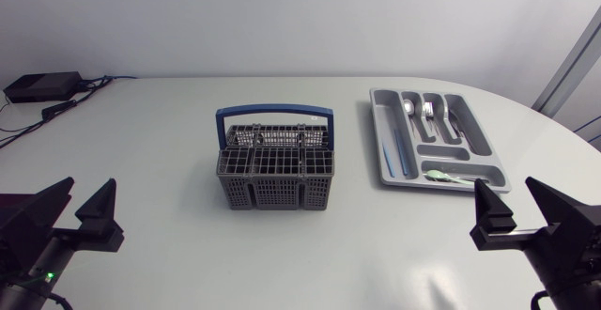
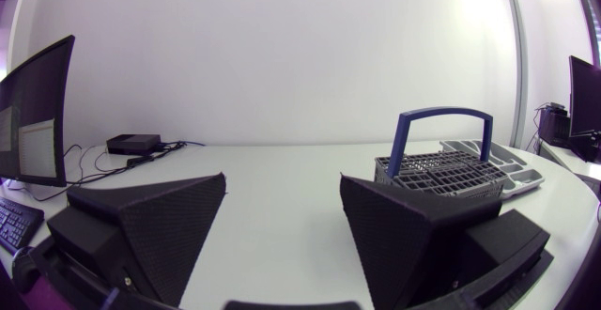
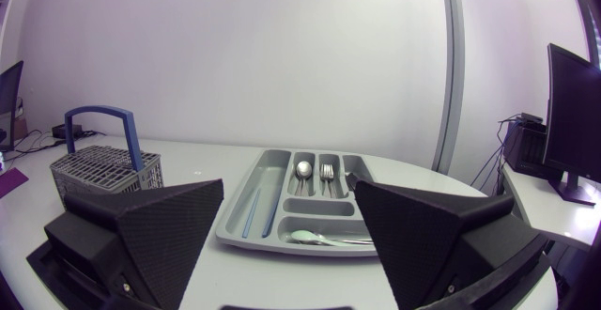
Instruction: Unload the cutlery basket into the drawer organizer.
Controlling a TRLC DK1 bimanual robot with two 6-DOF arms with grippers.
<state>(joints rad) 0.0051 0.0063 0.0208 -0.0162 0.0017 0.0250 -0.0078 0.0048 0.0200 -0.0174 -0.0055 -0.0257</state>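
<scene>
**Both arms parked, basket mid-table, organizer at its 2 o'clock**

In the head view the grey cutlery basket with its blue handle stands upright near the middle of the white table. The grey drawer organizer lies flat at about 2 o'clock from the basket, apart from it.

In the organizer's short far slots lie a spoon and a fork, side by side. A thin blue piece lies in the long slot on the basket's side. A pale green utensil lies across the near compartment.

The left gripper sits at roughly 8 o'clock from the basket, well apart from it, its jaws spread wide and holding nothing. In its own wrist view the basket shows ahead, toward 1 o'clock.

The right gripper sits at roughly 4 o'clock from the basket, near the organizer's near end at its 5 o'clock, with its jaws likewise wide apart and bare. In the right wrist view the organizer lies straight ahead at 12 o'clock, the basket off toward 10.

A small black box with cables sits at the table's far left, about 10 o'clock from the basket.
</scene>
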